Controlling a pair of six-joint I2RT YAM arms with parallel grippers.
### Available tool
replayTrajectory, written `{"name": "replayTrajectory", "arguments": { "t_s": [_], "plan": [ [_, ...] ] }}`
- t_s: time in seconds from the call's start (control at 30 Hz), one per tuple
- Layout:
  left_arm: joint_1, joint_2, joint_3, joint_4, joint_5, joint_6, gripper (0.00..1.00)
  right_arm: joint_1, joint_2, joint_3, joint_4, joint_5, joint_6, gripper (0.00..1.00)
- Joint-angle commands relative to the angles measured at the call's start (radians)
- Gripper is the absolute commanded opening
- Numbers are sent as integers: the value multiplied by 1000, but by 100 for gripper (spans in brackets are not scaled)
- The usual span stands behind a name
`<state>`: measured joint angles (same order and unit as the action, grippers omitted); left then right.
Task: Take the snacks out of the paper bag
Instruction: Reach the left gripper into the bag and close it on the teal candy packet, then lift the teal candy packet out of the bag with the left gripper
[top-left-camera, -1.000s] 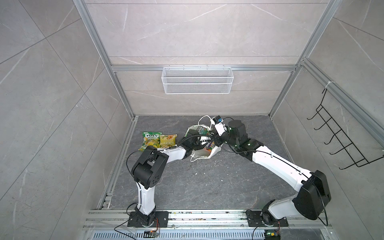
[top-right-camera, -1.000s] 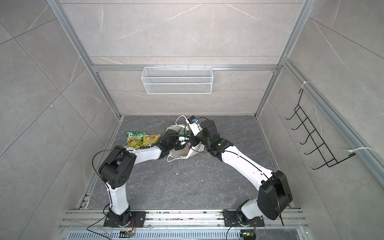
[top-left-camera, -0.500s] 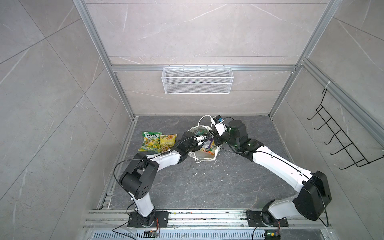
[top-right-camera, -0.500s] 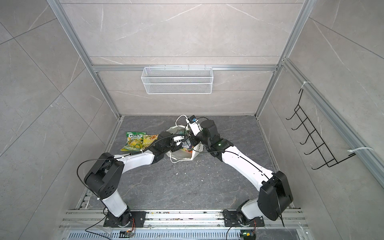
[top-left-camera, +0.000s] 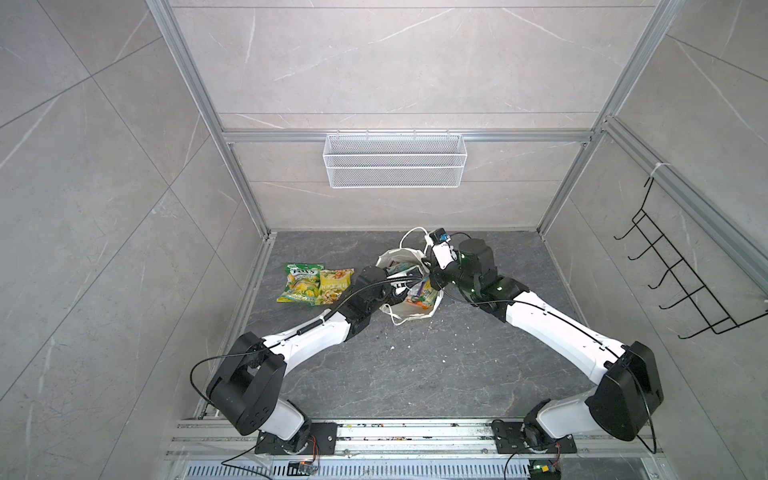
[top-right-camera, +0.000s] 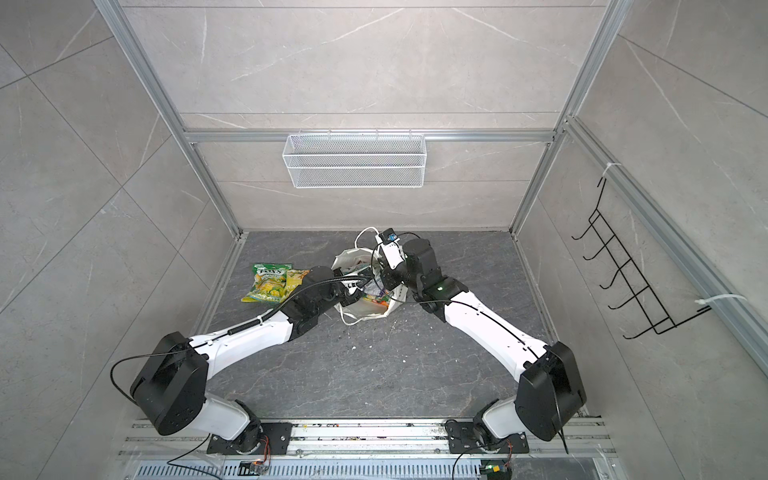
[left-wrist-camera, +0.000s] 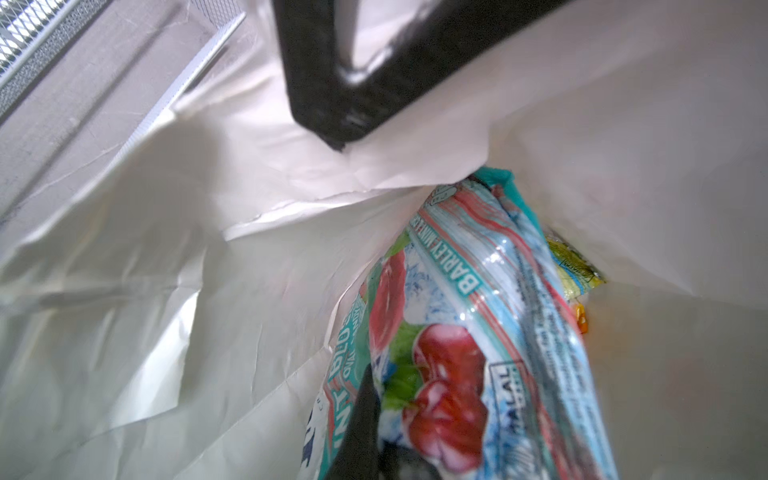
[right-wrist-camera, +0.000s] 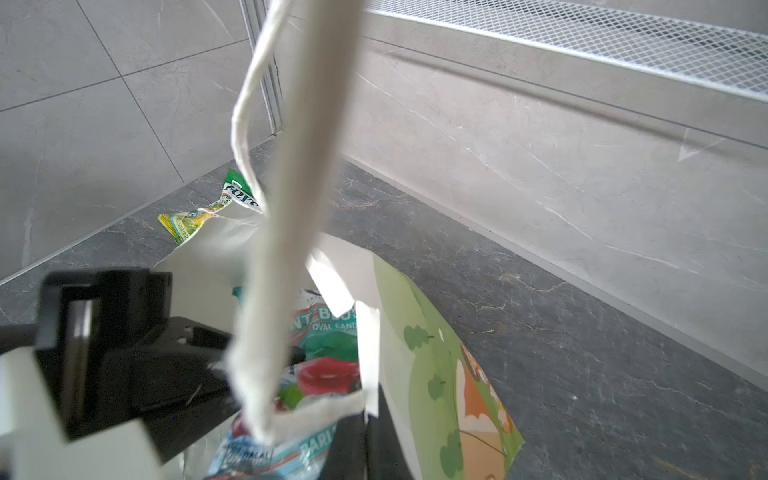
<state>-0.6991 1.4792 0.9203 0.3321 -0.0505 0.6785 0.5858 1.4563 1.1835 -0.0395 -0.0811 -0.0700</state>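
The paper bag (top-left-camera: 415, 309) (top-right-camera: 365, 309) stands open at the middle back of the floor. My right gripper (right-wrist-camera: 365, 440) is shut on the bag's (right-wrist-camera: 432, 374) rim, and its cord handle (right-wrist-camera: 291, 208) hangs in front of the camera. My left gripper (left-wrist-camera: 374, 440) is inside the bag (left-wrist-camera: 166, 291), shut on a teal and red snack packet (left-wrist-camera: 457, 332) (right-wrist-camera: 328, 332). A yellow packet edge (left-wrist-camera: 577, 270) shows deeper in. Two snacks lie on the floor left of the bag: a green-yellow packet (top-left-camera: 301, 282) (top-right-camera: 268, 282) and a yellow one (top-left-camera: 334, 286) (top-right-camera: 296, 277).
A white wire mesh basket (top-left-camera: 395, 166) hangs on the back wall. A black hook rack (top-left-camera: 681, 286) is fixed to the right wall. Aluminium frame posts stand at the back corners. Small white crumbs dot the grey floor in front of the bag.
My left arm's elbow has dropped low toward the front left and the arm has stretched out, with its gripper staying in the bag. The right arm has held still.
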Motion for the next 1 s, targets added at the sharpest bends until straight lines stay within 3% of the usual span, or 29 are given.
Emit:
{"name": "replayTrajectory", "arguments": {
  "t_s": [0.0, 0.23, 0.57, 0.73, 0.97],
  "plan": [
    [-7, -88, -8, 55, 13, -38, 0, -7, -33, 2, 53, 13, 21, 0],
    [-10, -235, -34, 31, 53, -122, 0, -24, -45, 4, 49, 31, 22, 0],
    [-10, -365, -28, 18, 88, -112, 0, -47, -58, -14, 52, 38, 19, 0],
    [-5, -385, -28, 48, 4, -126, 0, -54, -62, -6, 42, 26, 20, 0],
    [17, -420, -15, 57, -222, -205, 0, -76, -65, -3, 26, 24, 12, 0]
  ]
}}
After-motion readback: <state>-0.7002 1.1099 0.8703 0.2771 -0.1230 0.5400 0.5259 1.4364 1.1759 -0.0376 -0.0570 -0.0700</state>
